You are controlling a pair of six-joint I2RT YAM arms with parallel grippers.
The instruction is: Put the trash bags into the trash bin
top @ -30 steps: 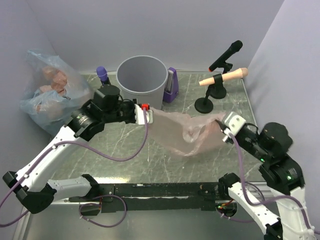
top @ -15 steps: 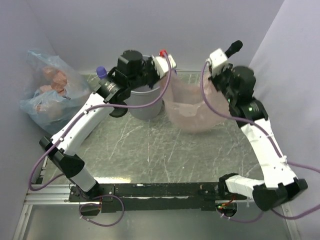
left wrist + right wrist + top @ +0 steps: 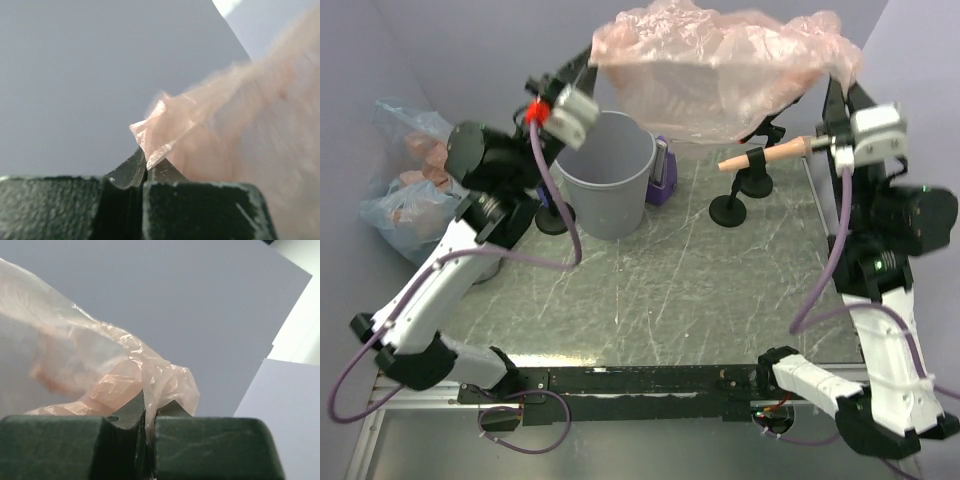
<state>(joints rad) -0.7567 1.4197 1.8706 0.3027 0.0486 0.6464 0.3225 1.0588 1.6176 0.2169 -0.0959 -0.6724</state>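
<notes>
Step, by my read: get the pink trash bag (image 3: pixel 720 75) over the trash bin (image 3: pixel 605 205) and drop it in. A second, bluish trash bag (image 3: pixel 405 190) sits left of the bin, not held. The pink one hangs stretched between both hands, high above the bin and mostly to its right, well clear of the bench (image 3: pixel 700 290).

To do it well:
- Shift both hands together so the sagging middle stays clear of the bin's mouth.
- Bring the hands closer together so the film slackens.
- Lower until the belly is down on the bench, and keep hold of it.
- A release from this height risks the light film drifting onto the purple box (image 3: pixel 662 175) just right of the bin.

Left hand (image 3: pixel 588 70), above the bin's left rim: fingers pressed together, pinching a bag corner. Right hand (image 3: pixel 838 85), well right of the bin and above it: also pressed together, pinching the opposite edge.
</notes>
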